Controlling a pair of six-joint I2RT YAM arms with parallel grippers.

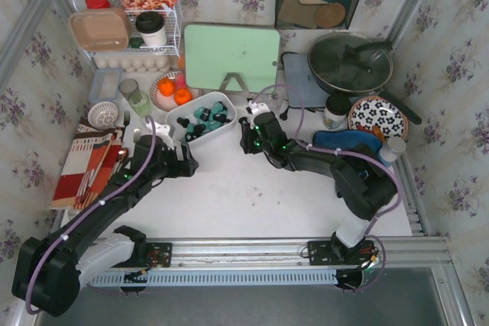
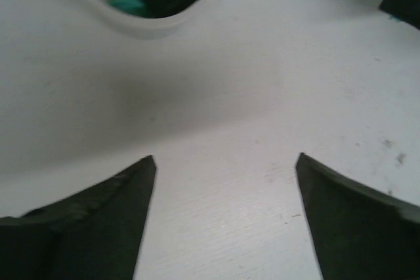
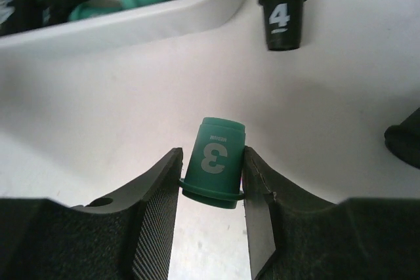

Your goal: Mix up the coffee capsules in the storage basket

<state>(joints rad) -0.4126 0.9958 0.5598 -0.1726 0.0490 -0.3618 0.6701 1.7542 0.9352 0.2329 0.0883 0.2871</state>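
The white storage basket (image 1: 223, 128) sits at the table's middle left and holds several teal and black coffee capsules (image 1: 202, 116). My right gripper (image 3: 212, 155) is just right of the basket and is shut on a teal capsule marked 3 (image 3: 213, 162), held just above the table. A black capsule marked 4 (image 3: 283, 16) stands on the table beyond it, beside the basket's rim (image 3: 131, 27). My left gripper (image 2: 226, 157) is open and empty over bare table at the basket's near left corner (image 2: 141, 29). In the top view it (image 1: 186, 159) is below the basket.
A green cutting board (image 1: 231, 56) leans behind the basket. A plate of oranges (image 1: 172, 91), a wire rack (image 1: 126, 28), a pan (image 1: 350, 62) and a patterned plate (image 1: 377, 116) line the back. A red striped cloth (image 1: 88, 162) lies at the left.
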